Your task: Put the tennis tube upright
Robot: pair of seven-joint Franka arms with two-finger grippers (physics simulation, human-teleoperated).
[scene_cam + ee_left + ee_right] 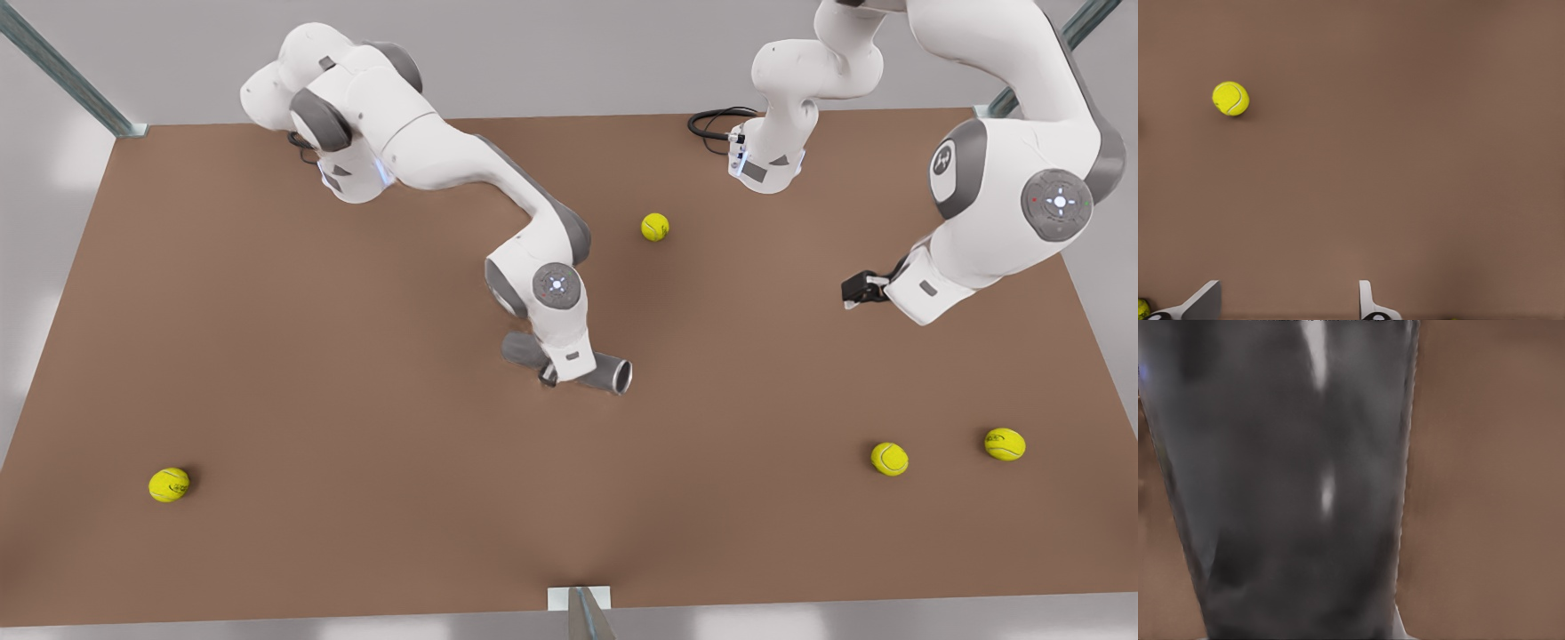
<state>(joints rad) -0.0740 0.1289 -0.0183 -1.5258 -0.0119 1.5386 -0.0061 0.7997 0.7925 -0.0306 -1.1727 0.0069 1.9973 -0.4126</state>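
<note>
The tennis tube is a grey metallic cylinder lying on its side near the middle of the brown table, its silvery rim toward the front view's right. My right gripper reaches down over its middle and is shut on it. In the right wrist view the tube looms close, with one pale fingertip against its side. My left gripper hangs above the table at the front view's right, far from the tube. It is open, with nothing between its fingers.
Several yellow-green tennis balls lie around: one behind the tube, one front left, two front right. One ball lies below the left gripper's camera. Both arm bases stand at the table's far edge.
</note>
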